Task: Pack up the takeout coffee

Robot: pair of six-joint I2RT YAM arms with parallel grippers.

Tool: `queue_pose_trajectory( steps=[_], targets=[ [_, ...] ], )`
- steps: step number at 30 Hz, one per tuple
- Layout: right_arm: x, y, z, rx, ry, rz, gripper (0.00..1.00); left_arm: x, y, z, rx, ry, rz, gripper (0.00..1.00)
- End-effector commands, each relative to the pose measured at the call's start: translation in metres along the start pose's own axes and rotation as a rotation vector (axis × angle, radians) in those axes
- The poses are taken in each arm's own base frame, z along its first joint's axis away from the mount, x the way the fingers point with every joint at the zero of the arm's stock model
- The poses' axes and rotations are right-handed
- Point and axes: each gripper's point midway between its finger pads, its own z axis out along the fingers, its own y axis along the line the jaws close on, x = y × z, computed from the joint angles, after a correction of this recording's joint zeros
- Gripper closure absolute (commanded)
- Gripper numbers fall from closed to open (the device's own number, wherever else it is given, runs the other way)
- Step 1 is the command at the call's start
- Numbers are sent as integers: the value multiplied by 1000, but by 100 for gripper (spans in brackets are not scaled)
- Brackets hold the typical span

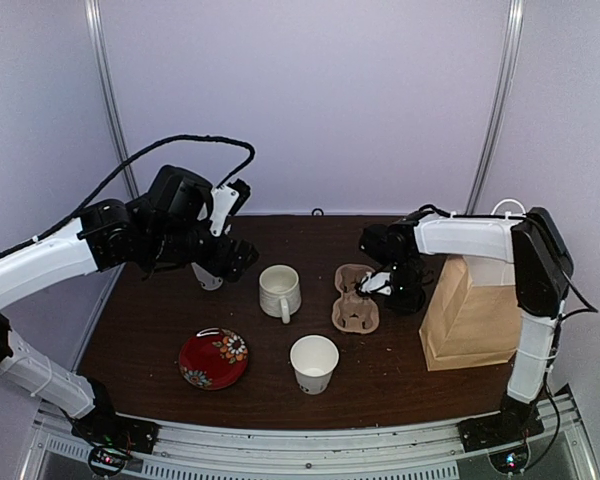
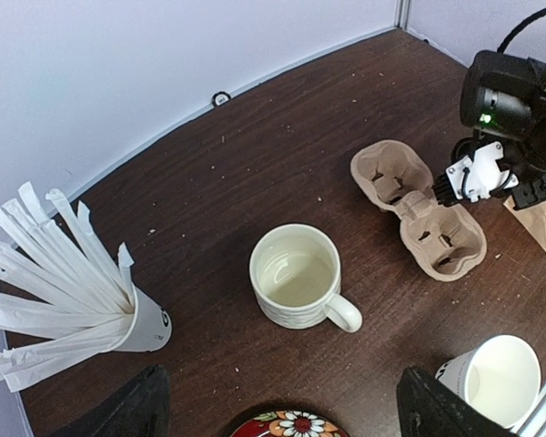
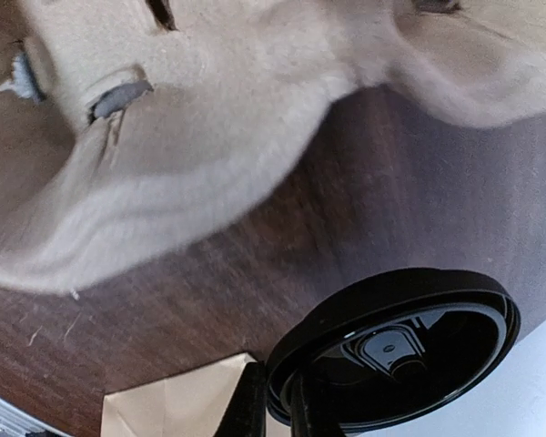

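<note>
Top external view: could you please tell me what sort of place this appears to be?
Probably a robot test booth staged as a café counter: plain pale walls, a dark table, and a takeout cup, pulp carrier and paper bag.

Carrier [image 3: 209, 137] blurred, plate [image 2: 296, 425] cut off, paper cup [image 2: 496, 373] lettering perhaps illegible

The paper cup [image 1: 314, 364] bears black lettering too small to read.
</note>
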Motion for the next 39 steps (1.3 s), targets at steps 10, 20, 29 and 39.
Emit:
queue_pose_trajectory(
  steps=[10, 20, 29, 39],
  targets=[
    [-46, 35, -235, -348, -737, -10, 91, -63, -62, -11, 198, -419, 243, 2],
    [-49, 86, -351, -762, -1148, -148, 89, -94, -109, -58, 365, -831, 403, 3],
    [-37, 101, -382, -930, -1229, -175, 89, -95, -145, -74, 435, -904, 511, 3],
    [-35, 108, -389, -984, -1235, -193, 89, -111, -148, -71, 403, -952, 484, 2]
  ],
)
